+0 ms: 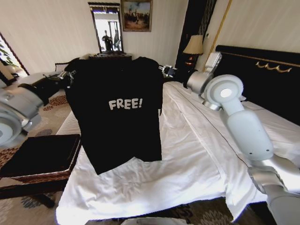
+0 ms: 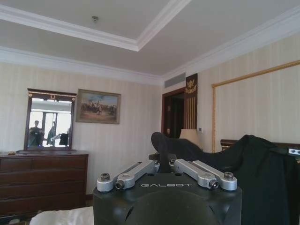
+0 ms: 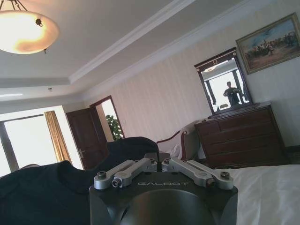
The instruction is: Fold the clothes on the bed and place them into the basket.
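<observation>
Over the very large white-duveted bed (image 1: 197,154), the black short-sleeved T-shirt with white "FREE!" lettering (image 1: 119,117) hangs spread, hem brushing the duvet, the low brown wicker basket (image 1: 40,161) beside the bed. Both arms reach forward, raised; left pincer (image 1: 70,75) and right pincer (image 1: 165,70) each pinch a shoulder. This looks like the spreading step; next calls for laying it flat

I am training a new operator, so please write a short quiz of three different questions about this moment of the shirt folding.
1. True or false: the T-shirt lies flat on the bed.
2. Which grippers hold the T-shirt? A) left only B) right only C) both
3. Fill in: the basket stands to the robot's ____ of the bed.

Key: 1 false, it hangs spread, with its hem reaching the duvet. 2 C, left gripper and right gripper each pinch a shoulder. 3 left.
</observation>
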`<state>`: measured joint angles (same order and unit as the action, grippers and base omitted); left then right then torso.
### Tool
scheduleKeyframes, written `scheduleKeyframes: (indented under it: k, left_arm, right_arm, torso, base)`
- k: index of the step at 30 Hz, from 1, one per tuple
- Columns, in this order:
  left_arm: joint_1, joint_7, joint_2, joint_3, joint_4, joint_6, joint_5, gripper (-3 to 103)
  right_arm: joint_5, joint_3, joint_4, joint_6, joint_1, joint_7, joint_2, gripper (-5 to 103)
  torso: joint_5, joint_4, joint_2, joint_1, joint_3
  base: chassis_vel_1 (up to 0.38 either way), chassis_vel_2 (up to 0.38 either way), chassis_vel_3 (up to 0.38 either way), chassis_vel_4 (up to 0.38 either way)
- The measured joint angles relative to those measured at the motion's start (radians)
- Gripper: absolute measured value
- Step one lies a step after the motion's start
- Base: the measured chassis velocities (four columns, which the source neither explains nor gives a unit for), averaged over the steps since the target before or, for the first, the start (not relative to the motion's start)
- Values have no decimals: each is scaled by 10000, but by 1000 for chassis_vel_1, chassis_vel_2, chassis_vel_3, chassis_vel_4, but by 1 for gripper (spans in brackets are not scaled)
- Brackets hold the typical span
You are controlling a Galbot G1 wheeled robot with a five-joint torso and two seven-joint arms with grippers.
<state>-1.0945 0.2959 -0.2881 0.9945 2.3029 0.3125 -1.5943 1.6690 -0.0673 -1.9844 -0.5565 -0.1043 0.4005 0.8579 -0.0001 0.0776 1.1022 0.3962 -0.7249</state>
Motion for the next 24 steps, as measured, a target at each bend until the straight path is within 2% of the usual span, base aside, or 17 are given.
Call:
scheduleKeyframes:
  k: [3,5,6,7,9,10,11,12,13,15,16,17,18,20,21,22,24]
  left_arm:
    - [-175,137,-122,197,416,84,-167,1]
    - [-321,383,-347,309,1011,248,-445,1]
    - [-371,458,-451,330,1366,351,-634,1]
    - [-371,458,-451,330,1366,351,-634,1]
    - [-694,479,-590,724,1870,551,-1044,1]
    - [-807,496,-628,922,1918,609,-1187,1]
    - [-1132,602,-726,1623,1994,783,-1745,1]
    - [-1679,907,-840,2860,2046,1126,-2861,1]
    - [-1679,907,-840,2860,2046,1126,-2861,1]
    - [-1938,1254,-840,3841,2058,1459,-3927,1]
    - [-2077,1572,-770,4625,2058,1736,-4688,1]
    - [-2077,1572,-770,4625,2058,1736,-4688,1]
    - [-2183,1690,-751,5024,2057,1850,-4963,1]
    - [-2895,2025,-744,6782,2042,2169,-6306,1]
    - [-2895,2025,-744,6782,2042,2169,-6306,1]
    - [-3275,2054,-772,7437,2038,2237,-6620,1]
    - [-3990,2048,-959,8341,2033,2326,-6720,1]
  right_arm:
    - [482,-319,-546,33,-277,174,-212,0]
    - [1053,-1216,-1578,43,-1157,408,-796,0]
    - [1455,-2131,-2347,84,-2025,574,-1381,0]
    - [1455,-2131,-2347,84,-2025,574,-1381,0]
    - [1866,-3342,-3317,225,-3372,772,-2381,0]
    - [1977,-3623,-3532,262,-3657,794,-2569,0]
    - [2337,-4436,-4066,328,-4351,829,-3084,0]
    - [2987,-5693,-4845,378,-5298,832,-3730,0]
    - [2987,-5693,-4845,378,-5298,832,-3730,0]
    - [3808,-7117,-5235,381,-6321,866,-4215,0]
    - [4337,-7924,-5314,393,-6789,928,-4505,0]
    - [4337,-7924,-5314,393,-6789,928,-4505,0]
    - [4510,-8102,-5321,409,-6840,968,-4565,0]
    - [5117,-8713,-5315,552,-6896,1100,-4974,0]
    - [5117,-8713,-5315,552,-6896,1100,-4974,0]
    - [5376,-8952,-5306,593,-6921,1129,-5159,0]
    - [6022,-9491,-5274,601,-7023,1268,-5464,0]
  torso:
    - [1,3,0,-1,1]
    - [1,-4,0,-1,1]
    - [4,-1,0,-1,2]
    - [4,-1,0,-1,2]
    - [7,12,-1,-1,2]
    - [7,12,0,-1,2]
    - [7,16,0,-2,3]
    - [7,12,2,-5,5]
    - [7,12,2,-5,5]
    - [2,3,3,-8,6]
    - [0,2,3,-8,6]
    - [0,2,3,-8,6]
    - [-1,2,2,-7,5]
    - [-3,0,1,-5,3]
    - [-3,0,1,-5,3]
    - [1,-4,2,-3,2]
    - [3,-2,2,-2,2]
  base:
    - [0,0,0,0]
    - [0,0,0,0]
    - [0,0,0,0]
    - [0,0,0,0]
    - [0,0,0,0]
    - [0,0,0,0]
    - [0,0,0,0]
    - [0,0,0,0]
    - [0,0,0,0]
    - [0,0,0,0]
    - [0,0,0,0]
    - [0,0,0,0]
    - [0,0,0,0]
    - [0,0,0,0]
    - [0,0,0,0]
    - [0,0,0,0]
    - [0,0,0,0]
